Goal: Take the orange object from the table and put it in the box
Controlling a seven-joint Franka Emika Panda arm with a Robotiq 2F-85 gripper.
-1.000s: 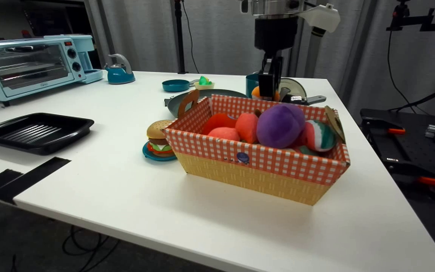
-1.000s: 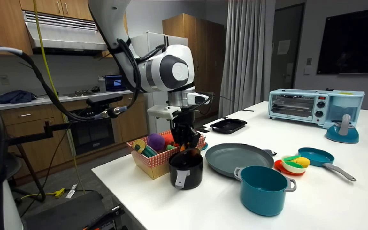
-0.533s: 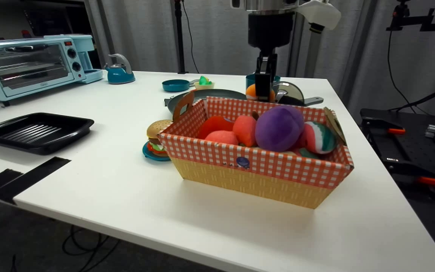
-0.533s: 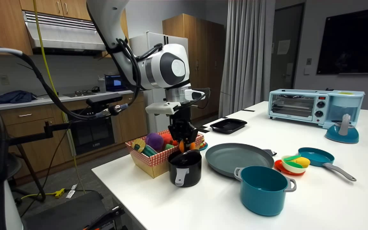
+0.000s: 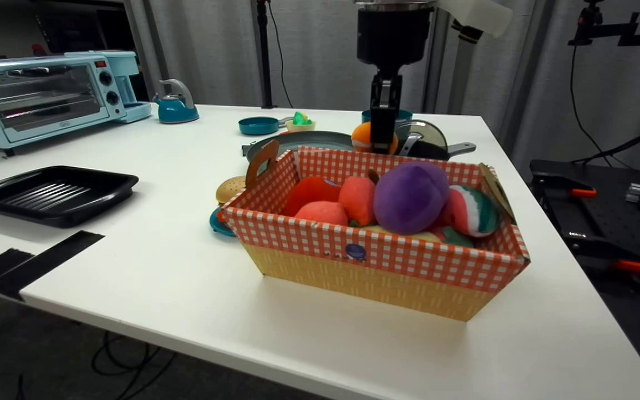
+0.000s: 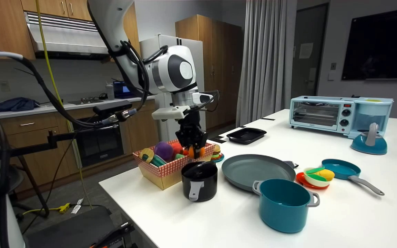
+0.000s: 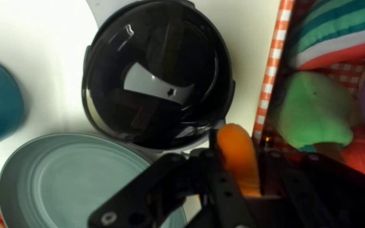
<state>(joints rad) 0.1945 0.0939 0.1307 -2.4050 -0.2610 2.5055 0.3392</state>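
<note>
Gripper (image 7: 239, 144) jaws closed only to the width of the orange ball (image 7: 237, 153), which they grip, clear of the table (image 5: 159, 289). In an exterior view the ball shows behind the far rim of the checkered basket (image 5: 364, 283); in wrist view, beside that rim, near the black pot (image 6: 209, 187). Height over the rim hard to judge. Basket holds purple ball (image 5: 411, 197), watermelon toy (image 5: 474, 211).

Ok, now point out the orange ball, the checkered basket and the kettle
Orange ball (image 7: 238, 158): wrist view, middle of its visible side.
Checkered basket (image 5: 364, 282): in an exterior view, tan lower wall.
Kettle (image 5: 178, 113): in an exterior view, teal body.
</note>
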